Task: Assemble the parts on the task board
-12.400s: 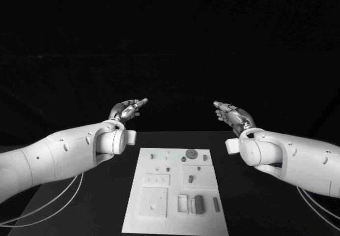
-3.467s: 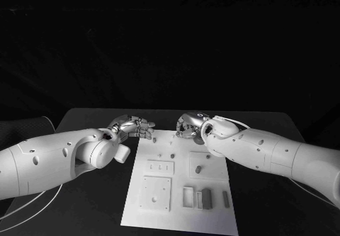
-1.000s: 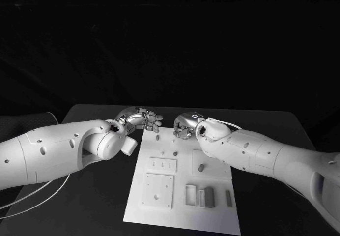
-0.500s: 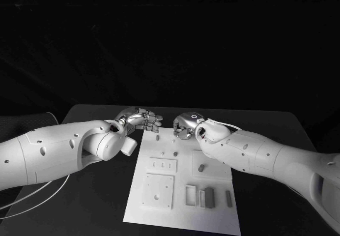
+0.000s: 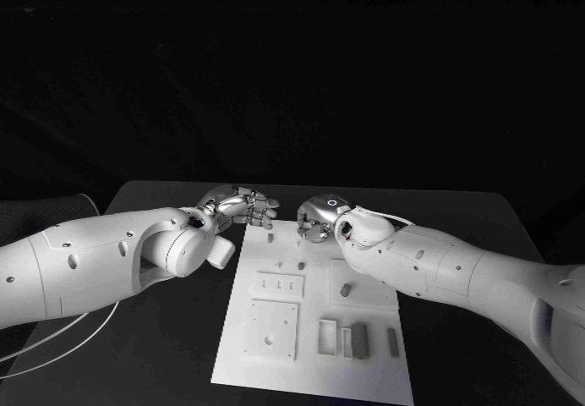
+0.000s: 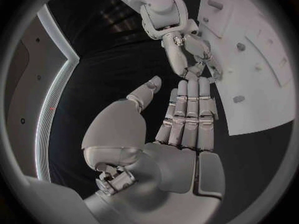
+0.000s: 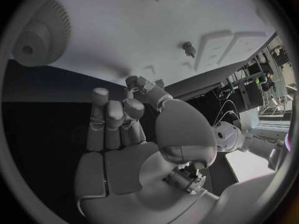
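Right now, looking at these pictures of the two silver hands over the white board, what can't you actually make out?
- Far end of the flat white task board, head view: the silver right hand and its white arm cover it.
- Right hand's fingertips, head view: curled under, so any contact with the board is unclear.
- Round toothed grey gear, right wrist view: cut off at the circle's rim.
- Small grey parts, head view: too small to identify.

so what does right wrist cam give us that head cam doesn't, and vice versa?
Right wrist alone: a toothed gear lying on the task board, seen close beside the right hand. Head alone: the board's near end, with the upright blocks, and the left hand at the far left corner. Both: the board with its rectangular plates, and the right hand at its far end.
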